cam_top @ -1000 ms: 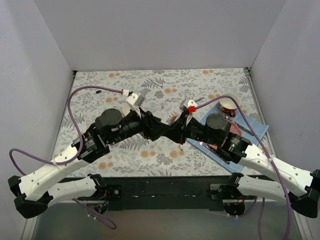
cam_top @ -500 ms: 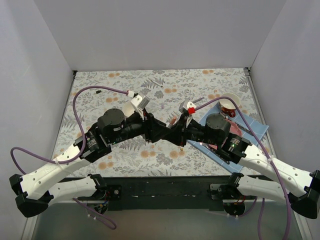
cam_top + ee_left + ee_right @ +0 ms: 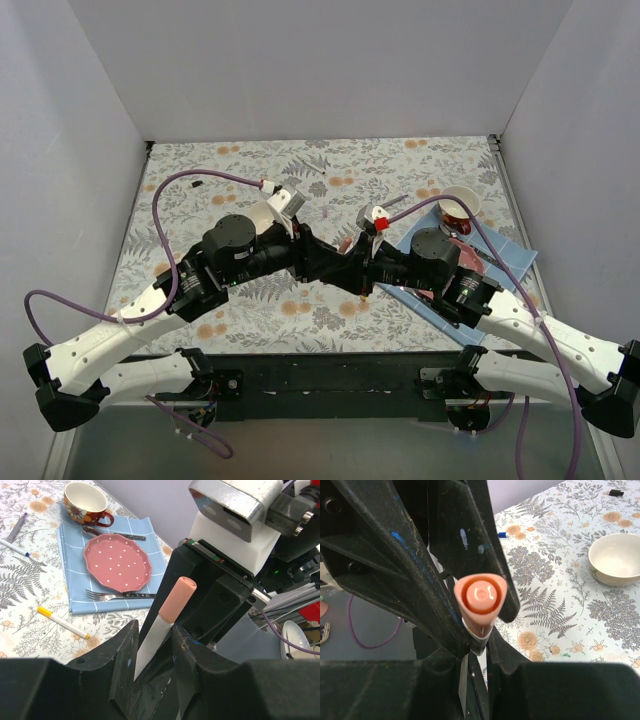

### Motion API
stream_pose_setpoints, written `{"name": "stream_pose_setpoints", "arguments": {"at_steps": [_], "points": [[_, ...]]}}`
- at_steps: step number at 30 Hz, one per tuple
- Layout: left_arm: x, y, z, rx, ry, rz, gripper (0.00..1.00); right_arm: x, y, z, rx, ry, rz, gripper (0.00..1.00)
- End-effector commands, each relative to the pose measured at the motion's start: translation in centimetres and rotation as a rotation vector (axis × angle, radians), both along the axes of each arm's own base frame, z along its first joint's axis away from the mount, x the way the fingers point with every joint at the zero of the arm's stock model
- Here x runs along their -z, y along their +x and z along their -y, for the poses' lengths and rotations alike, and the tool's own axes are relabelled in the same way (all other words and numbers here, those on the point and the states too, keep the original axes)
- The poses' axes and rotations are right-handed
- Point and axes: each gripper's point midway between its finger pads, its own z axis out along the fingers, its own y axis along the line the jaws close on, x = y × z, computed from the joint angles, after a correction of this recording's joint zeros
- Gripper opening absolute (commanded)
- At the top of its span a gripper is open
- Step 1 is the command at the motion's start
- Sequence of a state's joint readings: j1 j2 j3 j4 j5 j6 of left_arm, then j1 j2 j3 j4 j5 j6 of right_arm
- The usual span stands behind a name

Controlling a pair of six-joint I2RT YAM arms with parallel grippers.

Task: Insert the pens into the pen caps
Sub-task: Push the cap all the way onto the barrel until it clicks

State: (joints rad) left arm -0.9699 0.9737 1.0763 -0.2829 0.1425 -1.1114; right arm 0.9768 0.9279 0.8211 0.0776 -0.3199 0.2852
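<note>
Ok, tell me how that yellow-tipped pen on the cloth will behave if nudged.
The yellow-tipped pen looks round and slim, so it would probably roll sideways. It seems light and stiff, likely sliding easily on the flat floral cloth.

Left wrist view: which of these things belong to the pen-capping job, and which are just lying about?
Job:
- pink-capped pen

Lying about:
- yellow-ended pen
- blue-ended pen
- purplish pen
- floral mug
- pink dotted plate
- fork
- spoon
- blue napkin
</note>
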Motion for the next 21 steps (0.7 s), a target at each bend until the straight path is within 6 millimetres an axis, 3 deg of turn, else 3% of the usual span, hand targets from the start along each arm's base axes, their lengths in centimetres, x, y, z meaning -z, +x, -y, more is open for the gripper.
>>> {"name": "stream_pose_setpoints", "arguments": {"at_steps": [1, 13, 16, 21], "points": [[-0.5, 0.3, 0.2, 0.002, 0.002, 0.034, 0.29, -3.1, -1.4, -0.3, -0.072, 0.094, 0.053, 0.01], [1.8, 0.6, 0.5, -0.009, 0.026, -0.015, 0.08, -3.1, -1.4, -0.2, -0.055, 0.108, 0.013, 0.01], [2.1, 1.1, 0.3, -0.049, 0.025, -0.032, 0.08, -3.2, -1.4, -0.1, -0.052, 0.107, 0.012, 0.01], [2.5, 1.2, 0.6, -0.044, 0.035, -0.048, 0.22, -2.9, -1.3, 0.1, -0.041, 0.097, 0.006, 0.01]]}}
